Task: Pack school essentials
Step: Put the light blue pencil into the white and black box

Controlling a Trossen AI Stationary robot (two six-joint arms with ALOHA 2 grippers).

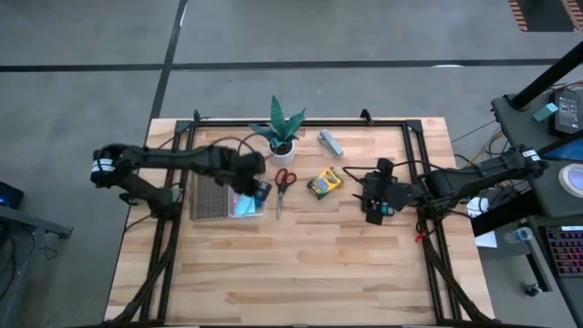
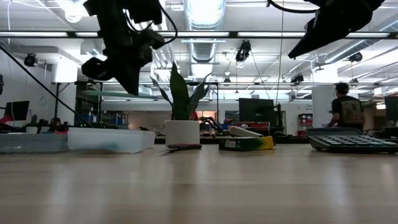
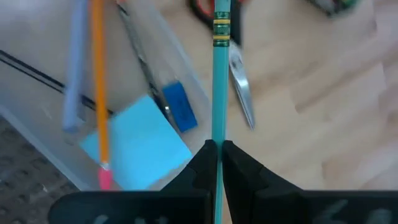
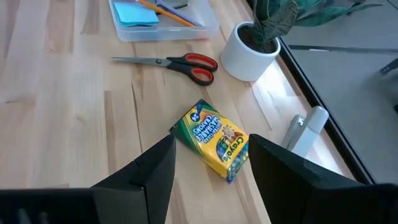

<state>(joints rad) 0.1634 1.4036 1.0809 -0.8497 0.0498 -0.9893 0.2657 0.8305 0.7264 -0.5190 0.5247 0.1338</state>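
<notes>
My left gripper is shut on a teal pencil, raised over the right end of a clear tray. In the tray lie a light-blue notepad, a blue eraser, an orange pencil and a pale pen. Red-handled scissors lie flat on the table just right of the tray. A yellow-green crayon box lies farther right. My right gripper hangs open above the table, right of the crayon box, pointing toward it. My left gripper pinches the teal pencil's shaft between its two fingers, far from the banded eraser end. The pencil runs across the fingers and sticks out on both sides of them. The fingers slant down from the table's left, and the pencil is clear of tray and table.
A green plant in a white pot stands behind the scissors. A grey stapler-like thing lies at the far side right of it. A dark keypad lies at the low view's right. Bare wood fills the table's near half.
</notes>
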